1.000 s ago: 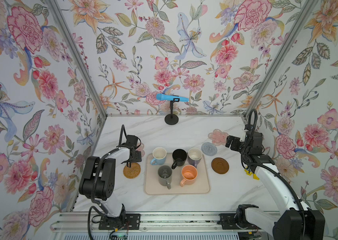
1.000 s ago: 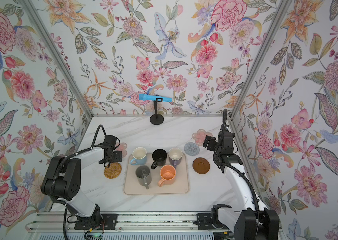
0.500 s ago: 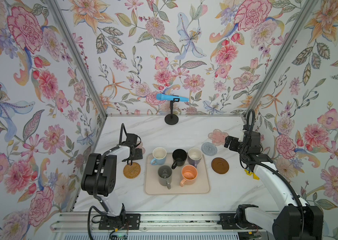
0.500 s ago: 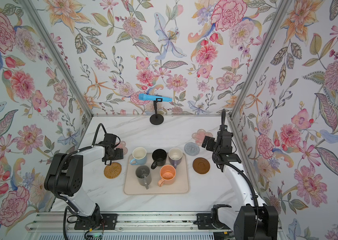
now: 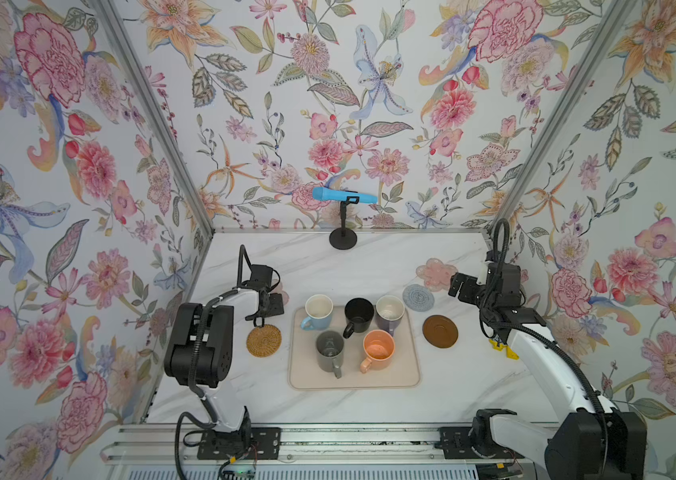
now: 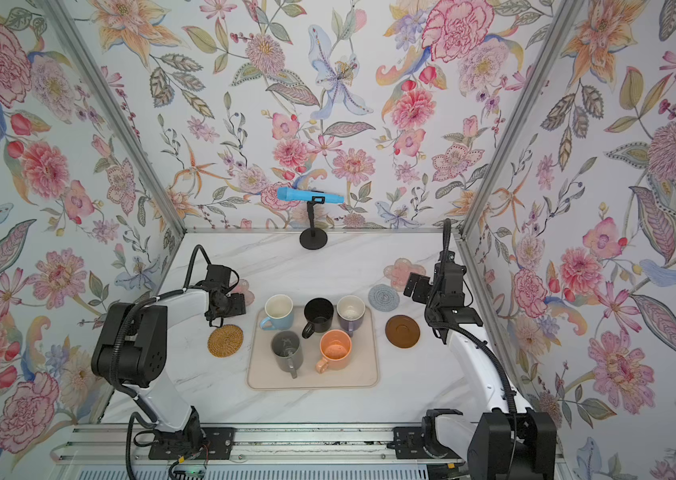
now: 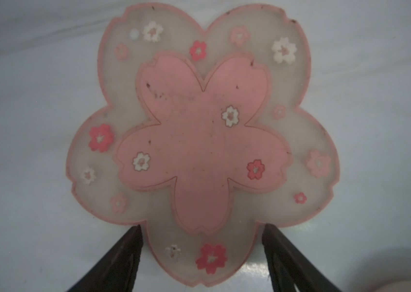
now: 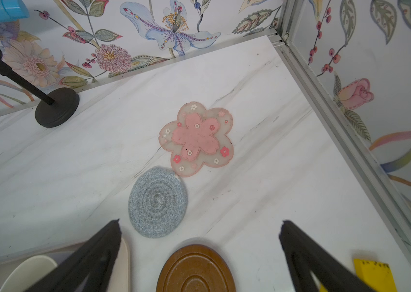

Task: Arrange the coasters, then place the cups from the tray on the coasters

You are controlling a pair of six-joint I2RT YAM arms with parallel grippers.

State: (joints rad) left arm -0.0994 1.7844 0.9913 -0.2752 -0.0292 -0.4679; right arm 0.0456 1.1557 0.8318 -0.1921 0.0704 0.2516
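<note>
Overhead, in both top views, the left gripper [image 5: 274, 298] sits low over the left flower coaster [image 6: 246, 286], which lies on the marble table [image 5: 369, 266] beside the far left corner of the tray [image 5: 352, 381]. The rattan coaster [image 5: 263, 340] lies just nearer the arm's base. All five cups [image 5: 358, 316] stand on the tray. The right gripper [image 5: 457, 286] hangs with jaws wide near the right flower coaster [image 5: 436, 270], the grey-blue coaster [image 5: 418, 297] and the brown disc [image 5: 440, 331]. Bare marble runs to the back wall.

From the left wrist, the fingers [image 7: 123, 257] stand apart astride one petal of the left flower coaster [image 7: 199, 141], not clamping it. Bare marble lies on either side.

From the right wrist, the right gripper [image 8: 199, 222] is spread wide and empty. The brown disc [image 8: 195, 270] lies between its fingers, and the grey-blue coaster [image 8: 157, 202] appears to touch the right flower coaster [image 8: 196, 137]. The wall rail [image 8: 338, 126] runs close alongside.
</note>
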